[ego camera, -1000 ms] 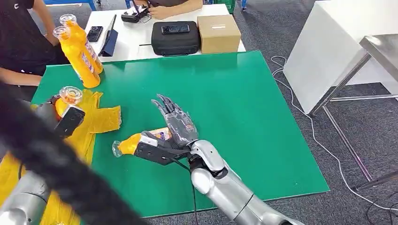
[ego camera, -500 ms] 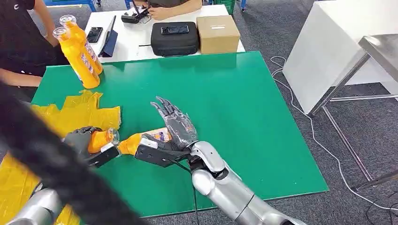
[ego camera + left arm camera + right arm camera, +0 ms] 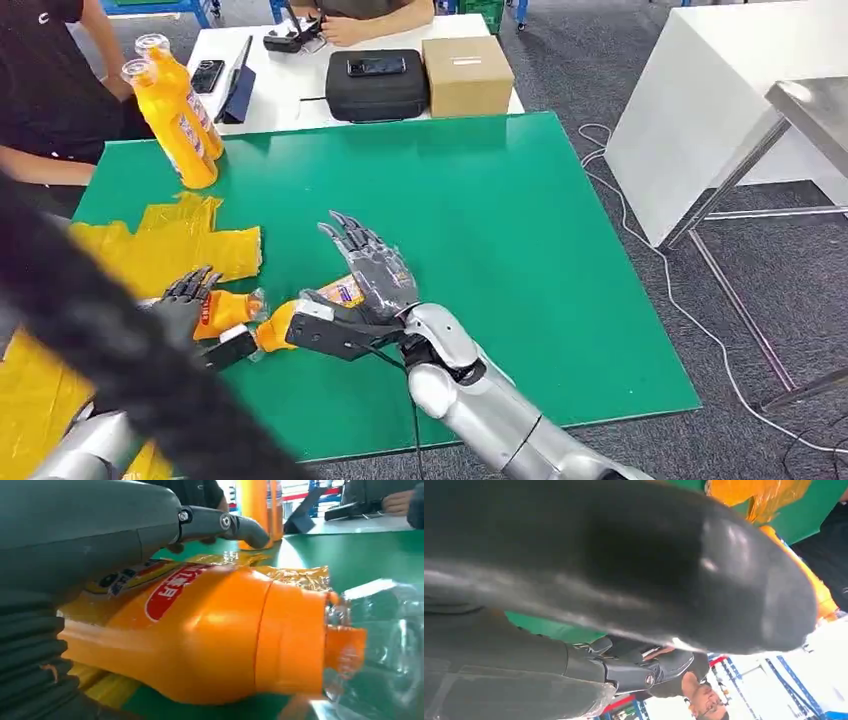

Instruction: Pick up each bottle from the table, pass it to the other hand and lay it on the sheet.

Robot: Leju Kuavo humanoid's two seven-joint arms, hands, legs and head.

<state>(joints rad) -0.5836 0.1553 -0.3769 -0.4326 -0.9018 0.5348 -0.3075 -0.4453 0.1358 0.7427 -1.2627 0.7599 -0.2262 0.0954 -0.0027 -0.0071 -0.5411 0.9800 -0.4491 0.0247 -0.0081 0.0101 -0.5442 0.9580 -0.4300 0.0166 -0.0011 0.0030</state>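
Both hands meet near the front left of the green tabletop (image 3: pixel 520 250), each with an orange bottle. Fingers spread, the left hand (image 3: pixel 190 310) is letting go of one orange bottle (image 3: pixel 225 310) that lies on its side just off the edge of the yellow sheet (image 3: pixel 170 245), its clear cap pointing toward the other hand; the left wrist view shows this bottle (image 3: pixel 210 640) close up, with a red label on its shoulder and the grey thumb (image 3: pixel 220 525) arched over it. On the other side, the right hand (image 3: pixel 360 285) holds a second orange bottle (image 3: pixel 300 315) — thumb under the neck end, the darker fingers stretched out straight above the labelled body rather than wrapped round it. The two bottles lie almost nose to nose, very close, though I cannot tell whether they touch. Two more orange bottles (image 3: pixel 175 115) stand upright together at the far left corner of the tabletop, beyond the crumpled sheet. Behind it stands a white table (image 3: pixel 290 85) carrying a black case (image 3: pixel 378 85), a cardboard box (image 3: pixel 467 75) and a phone (image 3: pixel 205 75) — with a person's arm (image 3: pixel 45 165) at the left edge.
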